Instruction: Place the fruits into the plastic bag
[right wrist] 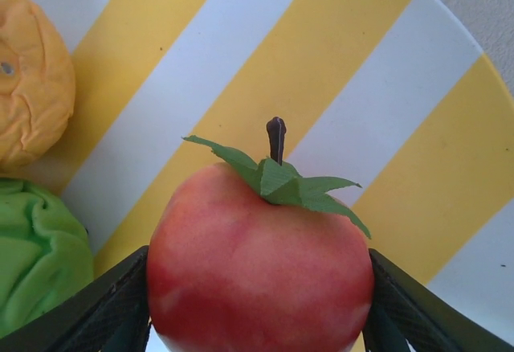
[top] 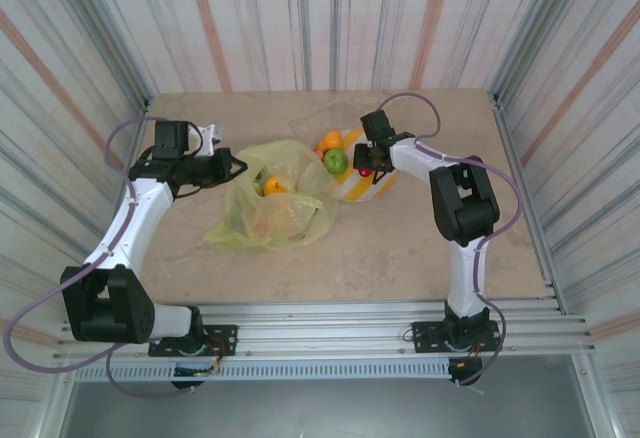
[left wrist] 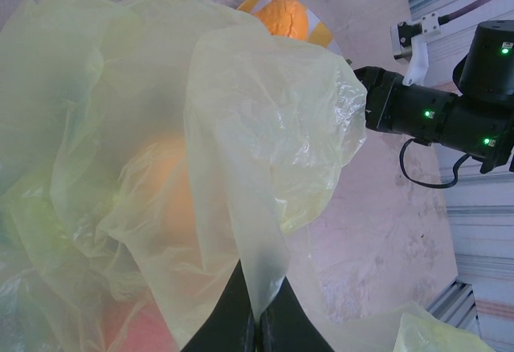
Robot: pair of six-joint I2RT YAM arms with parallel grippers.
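On the plate (right wrist: pixel 385 87), three fruits (top: pixel 335 161), right claw (right wrist: pixel 257 304) clamping red apple (right wrist: pixel 257 239), left claw (left wrist: pixel 257 324) pinching one bag (left wrist: pixel 161 127)

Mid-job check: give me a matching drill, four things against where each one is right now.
1 red apple
2 plastic bag
3 green fruit
4 orange fruit nearest left arm

a pinched by left gripper
b lying on striped plate
c between the fingers of right gripper
d inside the plastic bag

Pairs: 1-c, 2-a, 3-b, 4-d
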